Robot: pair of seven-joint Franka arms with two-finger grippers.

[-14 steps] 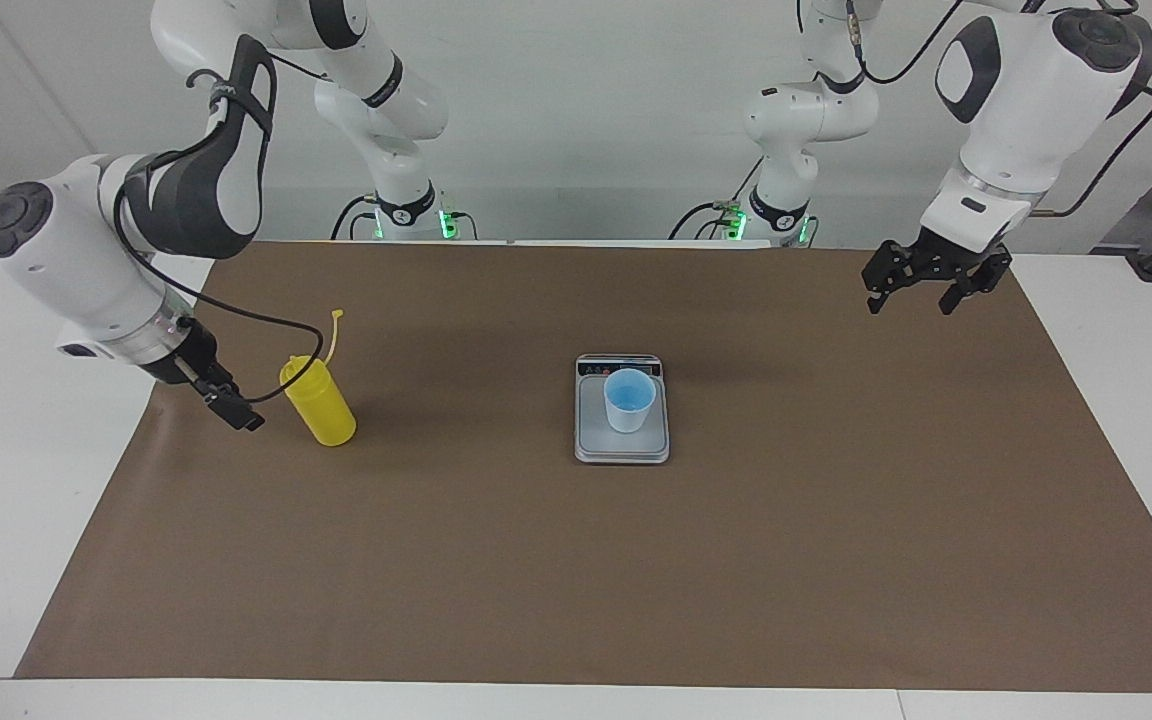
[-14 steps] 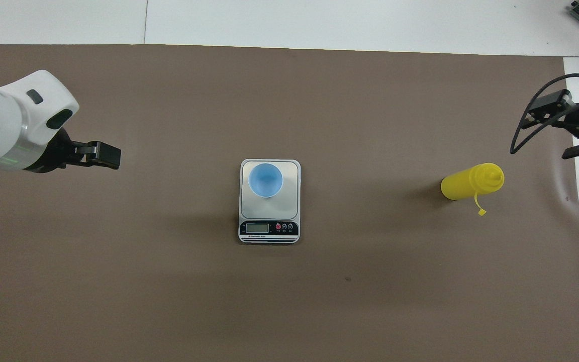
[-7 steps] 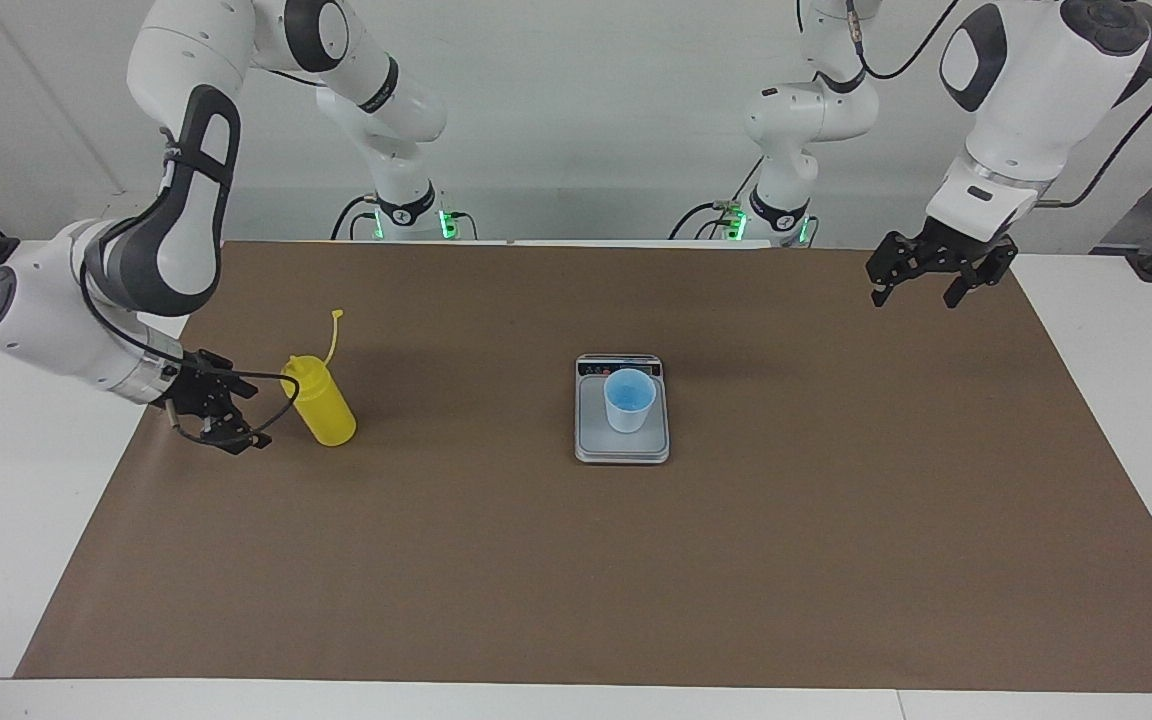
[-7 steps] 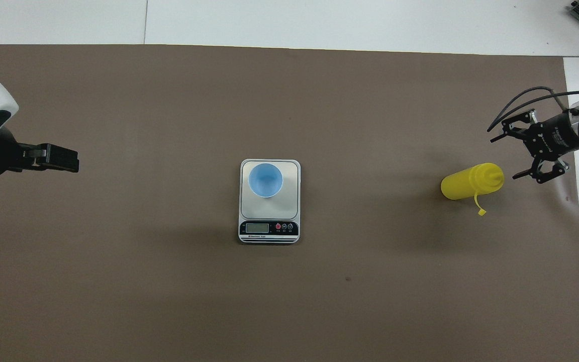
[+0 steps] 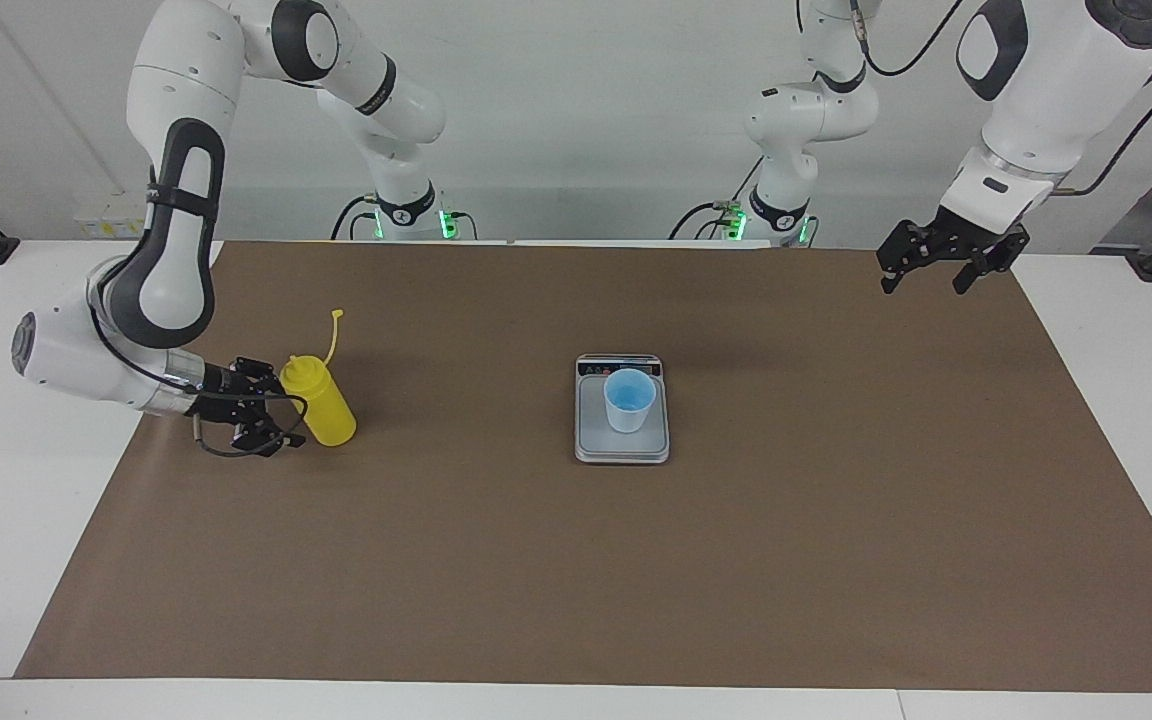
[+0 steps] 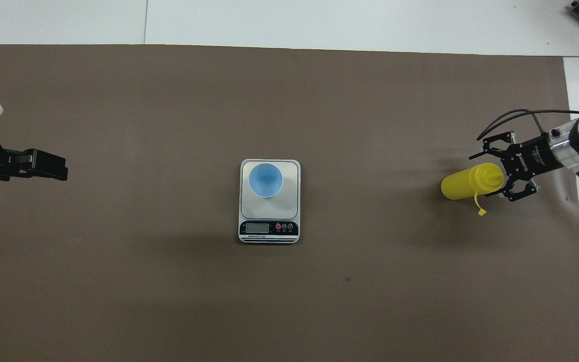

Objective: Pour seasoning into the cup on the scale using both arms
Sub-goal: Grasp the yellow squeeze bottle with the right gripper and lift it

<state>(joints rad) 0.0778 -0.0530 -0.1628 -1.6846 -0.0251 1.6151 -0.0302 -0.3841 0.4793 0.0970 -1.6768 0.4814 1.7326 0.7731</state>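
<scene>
As cup (image 5: 628, 399) tops scale (image 5: 621, 445); mat (image 5: 576, 560) underneath.

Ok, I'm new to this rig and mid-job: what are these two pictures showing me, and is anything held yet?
Two white robot arms work at a table covered by a brown mat. One picture faces the robots from across the table; the other looks down from above their own end.

In the middle sits the scale with the blue cup on it. The yellow seasoning bottle stands toward the right arm's end.

The right gripper is low beside the bottle, open, its fingers reaching around it but not closed. The left gripper waits open in the air over the mat's other end. Nothing is held yet.
</scene>
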